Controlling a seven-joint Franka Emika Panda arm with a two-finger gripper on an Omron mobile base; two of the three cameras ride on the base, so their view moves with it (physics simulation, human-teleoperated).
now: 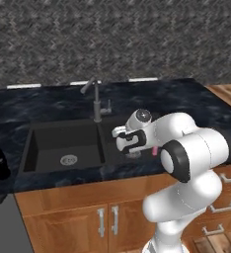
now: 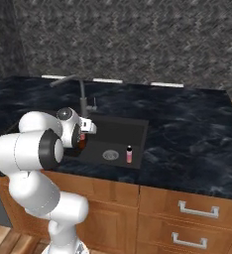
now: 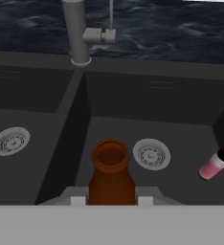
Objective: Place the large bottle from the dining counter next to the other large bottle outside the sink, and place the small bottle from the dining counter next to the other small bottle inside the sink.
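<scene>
Over the right basin of the sink, the jaws are closed on the small bottle, held upright; lower it straight beside the other small bottle, near the drain, before releasing.

sink: matt black | small bottle: amber, perhaps glass | drains: steel

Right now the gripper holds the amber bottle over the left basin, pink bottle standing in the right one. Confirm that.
Not quite: the small bottle, held by the gripper, hangs over the right basin of the sink, the one where the other small bottle stands. The hand view shows it.
</scene>
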